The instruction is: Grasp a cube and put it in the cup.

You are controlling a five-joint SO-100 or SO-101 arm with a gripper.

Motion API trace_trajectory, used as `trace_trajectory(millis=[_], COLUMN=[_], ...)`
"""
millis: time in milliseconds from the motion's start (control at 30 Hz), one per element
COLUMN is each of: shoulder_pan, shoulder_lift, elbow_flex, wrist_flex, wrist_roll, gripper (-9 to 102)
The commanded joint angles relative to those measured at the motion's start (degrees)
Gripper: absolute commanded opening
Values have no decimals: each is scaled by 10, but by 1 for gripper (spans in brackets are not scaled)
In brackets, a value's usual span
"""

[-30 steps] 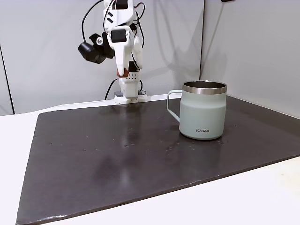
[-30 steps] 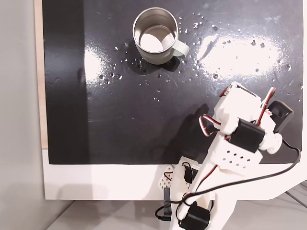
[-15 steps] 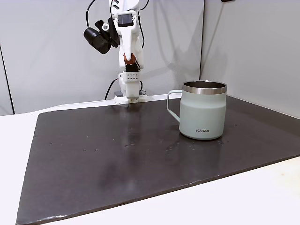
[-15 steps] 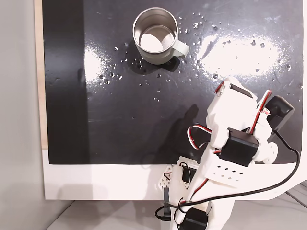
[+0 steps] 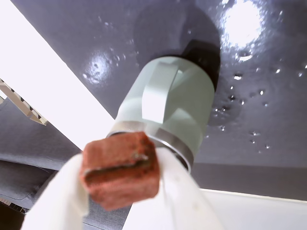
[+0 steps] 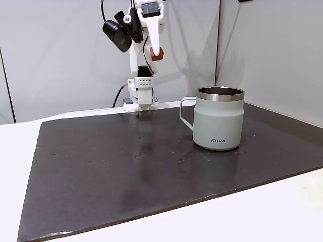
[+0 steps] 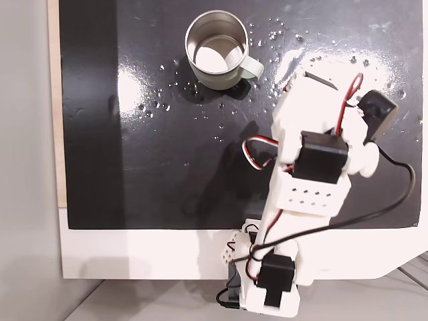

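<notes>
1. In the wrist view the gripper point(image 5: 120, 191) enters from the bottom edge, its two white fingers point(image 5: 62, 201) closed on the cube point(image 5: 121, 168), one on each side of it.
2. The cube is rust-red and blurred, held clear of the mat point(image 5: 268, 120). In this view it overlaps the cup's steel rim.
3. Behind the cube stands the cup point(image 5: 177, 105), pale green, its handle facing the camera, on the glossy dark mat.
4. In a fixed view from the side the arm point(image 6: 144, 30) is raised high at the back of the table; the cube point(image 6: 157, 54) hangs at the gripper tip, left of and above the cup point(image 6: 218, 121).
5. In a fixed view from above, the cup point(image 7: 214, 50) sits upright near the mat's top edge, and the arm point(image 7: 314, 154) is to its lower right.
</notes>
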Motion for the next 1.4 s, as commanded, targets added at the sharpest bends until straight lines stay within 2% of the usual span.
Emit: trace_trajectory(millis=[0,367,1067,1367], shoulder_pan=[-18,-71,-156,-178], shoulder_lift=[-27,-170,-389,-420], elbow_flex=[-75,-245,-496,-519], wrist_flex=[11,51,11,10], wrist_roll=[18,71,40,39], gripper=[4,4,4,4])
